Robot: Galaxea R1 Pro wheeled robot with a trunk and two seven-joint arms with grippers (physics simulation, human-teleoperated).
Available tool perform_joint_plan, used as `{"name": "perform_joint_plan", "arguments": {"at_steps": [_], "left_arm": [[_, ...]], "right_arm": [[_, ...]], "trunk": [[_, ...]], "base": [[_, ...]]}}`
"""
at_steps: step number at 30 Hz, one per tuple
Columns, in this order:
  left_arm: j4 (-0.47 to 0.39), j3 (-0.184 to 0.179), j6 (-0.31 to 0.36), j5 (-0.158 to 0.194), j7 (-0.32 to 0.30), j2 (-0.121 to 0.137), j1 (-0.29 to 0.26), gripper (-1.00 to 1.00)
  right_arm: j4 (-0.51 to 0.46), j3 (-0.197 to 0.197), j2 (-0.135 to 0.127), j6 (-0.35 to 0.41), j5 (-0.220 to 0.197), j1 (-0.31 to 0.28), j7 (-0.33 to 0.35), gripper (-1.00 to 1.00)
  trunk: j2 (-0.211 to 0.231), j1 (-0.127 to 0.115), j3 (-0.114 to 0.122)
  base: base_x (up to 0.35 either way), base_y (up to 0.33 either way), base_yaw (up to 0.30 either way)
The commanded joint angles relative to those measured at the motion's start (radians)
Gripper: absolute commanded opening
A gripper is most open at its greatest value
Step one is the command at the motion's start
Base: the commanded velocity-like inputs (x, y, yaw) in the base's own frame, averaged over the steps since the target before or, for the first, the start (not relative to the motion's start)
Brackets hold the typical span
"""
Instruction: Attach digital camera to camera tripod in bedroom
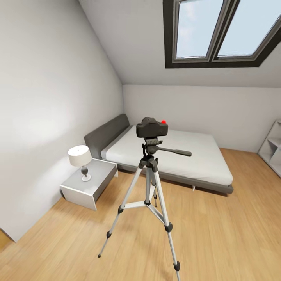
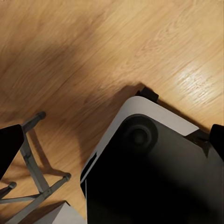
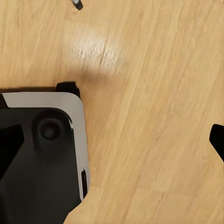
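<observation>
Black chunky digital camera (image 1: 152,127) with red dot sits on the silver-legged camera tripod's (image 1: 150,183) black head, mid-room on light wood floor (image 1: 218,234), near the grey-framed white bed (image 1: 187,156). I can't tell either gripper's opening from my wrist views.

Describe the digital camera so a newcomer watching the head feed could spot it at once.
Start at the grey-framed bed under the skylight; in front of it stands the silver-legged camera tripod. The digital camera sits on its black head: a chunky black body, the only thing with a bright red dot on top.
</observation>
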Motion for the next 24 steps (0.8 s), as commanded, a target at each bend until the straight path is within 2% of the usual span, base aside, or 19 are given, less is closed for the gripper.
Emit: {"name": "perform_joint_plan", "arguments": {"at_steps": [1,11,18,24], "left_arm": [[0.000,-0.008,0.003,0.006,0.003,0.000,-0.001,1.00],[0.001,-0.008,0.002,0.008,-0.011,-0.001,0.000,1.00],[0.002,-0.008,0.013,0.010,-0.145,0.006,0.018,1.00],[0.003,-0.009,0.018,0.011,-0.203,0.012,0.021,1.00]], "right_arm": [[0.001,-0.009,0.000,0.002,0.010,-0.001,0.002,1.00],[0.001,-0.009,0.000,0.002,0.010,-0.001,0.003,1.00],[0.001,-0.009,0.000,0.002,0.010,-0.001,0.003,1.00],[0.001,-0.009,0.003,0.004,0.010,0.007,0.004,1.00]], "trunk": [[-0.002,0.001,0.000],[-0.002,0.001,0.016],[-0.002,0.001,0.027],[-0.002,0.001,0.036]], "base": [[0.000,0.000,0.000],[0.000,0.000,0.000],[0.000,0.000,0.000],[0.000,0.000,0.000]]}}
